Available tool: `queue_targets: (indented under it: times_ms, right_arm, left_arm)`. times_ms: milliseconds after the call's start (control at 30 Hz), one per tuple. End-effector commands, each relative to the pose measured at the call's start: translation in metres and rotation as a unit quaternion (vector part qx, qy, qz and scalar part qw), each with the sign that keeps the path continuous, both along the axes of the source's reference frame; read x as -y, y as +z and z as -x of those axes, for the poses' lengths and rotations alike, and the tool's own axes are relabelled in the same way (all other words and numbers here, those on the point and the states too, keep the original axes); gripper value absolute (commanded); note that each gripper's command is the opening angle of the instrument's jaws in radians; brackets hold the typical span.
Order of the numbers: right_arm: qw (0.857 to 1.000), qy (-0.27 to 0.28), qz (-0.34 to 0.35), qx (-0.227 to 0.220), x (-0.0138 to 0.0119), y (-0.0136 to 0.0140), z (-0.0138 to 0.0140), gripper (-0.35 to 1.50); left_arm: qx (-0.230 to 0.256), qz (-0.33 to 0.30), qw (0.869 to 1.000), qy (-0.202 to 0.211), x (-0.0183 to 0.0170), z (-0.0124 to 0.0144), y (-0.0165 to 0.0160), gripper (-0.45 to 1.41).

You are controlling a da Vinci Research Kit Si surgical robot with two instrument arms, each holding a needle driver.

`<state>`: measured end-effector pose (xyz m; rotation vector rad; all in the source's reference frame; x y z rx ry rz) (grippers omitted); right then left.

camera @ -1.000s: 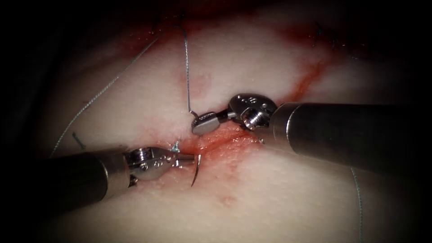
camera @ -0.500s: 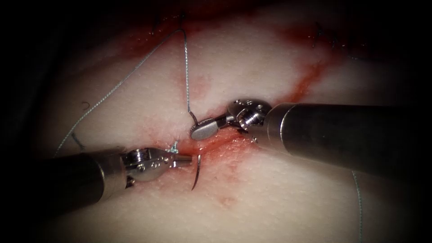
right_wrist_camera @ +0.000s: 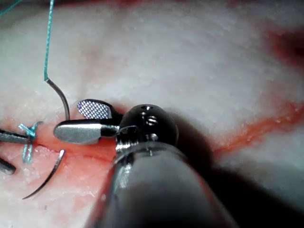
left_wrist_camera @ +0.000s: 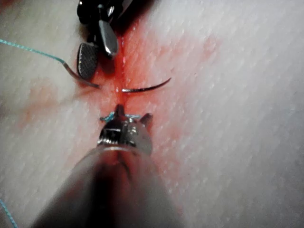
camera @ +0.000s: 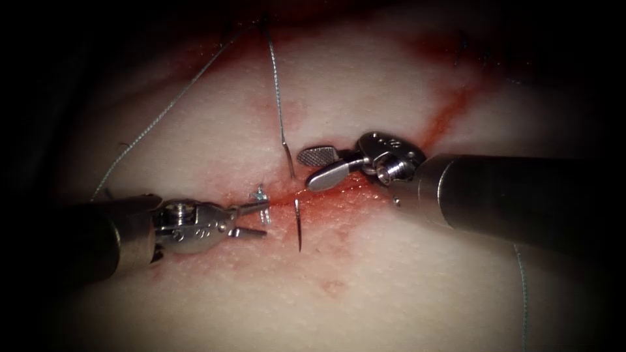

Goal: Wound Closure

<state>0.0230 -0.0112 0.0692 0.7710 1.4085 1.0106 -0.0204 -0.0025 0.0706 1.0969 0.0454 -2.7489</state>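
Needle (camera: 298, 225) is sitting through the cut (camera: 339, 195), both ends showing (thread (camera: 277, 85) trailing toward 12 o'clock), gripped by neither tool. Left tool (camera: 251, 220), at 9 o'clock, and right tool (camera: 319, 166), at 2 o'clock, are gaping empty over the tissue (camera: 365, 287).

I see my left tool (camera: 257, 220) lying low with its jaws apart and empty, and my right tool (camera: 319, 166) likewise spread and gripping nothing.
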Motion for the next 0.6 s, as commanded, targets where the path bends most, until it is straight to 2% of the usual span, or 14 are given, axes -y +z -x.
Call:
queue_targets:
  times_ms: [33,100,133,233,367,467,500,600]
  right_arm:
    - [1.000,0.004,0.008,0.004,-0.0010,0.0000,0.0004,1.18]
    - [1.000,0.011,0.015,0.011,-0.0020,-0.0006,0.0015,1.18]
    - [1.000,0.015,0.013,0.012,-0.0023,-0.0009,0.0019,1.16]
    - [0.999,0.029,0.016,0.020,-0.0026,-0.0012,0.0026,1.13]
    - [1.000,0.015,0.018,0.011,-0.0025,-0.0011,0.0026,1.08]
    - [1.000,0.015,0.019,0.011,-0.0024,-0.0010,0.0023,1.08]
    - [1.000,0.015,0.019,0.011,-0.0023,-0.0010,0.0021,1.08]
    - [1.000,0.015,0.020,0.011,-0.0021,-0.0009,0.0020,1.06]
  left_arm:
    - [0.006,0.010,1.000,0.012,0.0004,0.0009,0.0007,0.67]
    - [0.018,0.019,0.999,0.020,0.0004,0.0013,0.0006,0.83]
    - [0.030,0.026,0.999,0.022,0.0003,0.0017,0.0006,0.83]
    - [0.048,0.041,0.998,0.016,0.0003,0.0025,0.0006,0.66]
    - [0.057,0.051,0.997,0.009,0.0002,0.0031,0.0008,0.67]
    - [0.072,0.062,0.996,-0.002,0.0001,0.0036,0.0010,0.59]
    - [0.080,0.066,0.995,-0.008,0.0002,0.0039,0.0011,0.47]
    - [0.081,0.081,0.993,-0.005,0.0005,0.0045,0.0017,0.31]
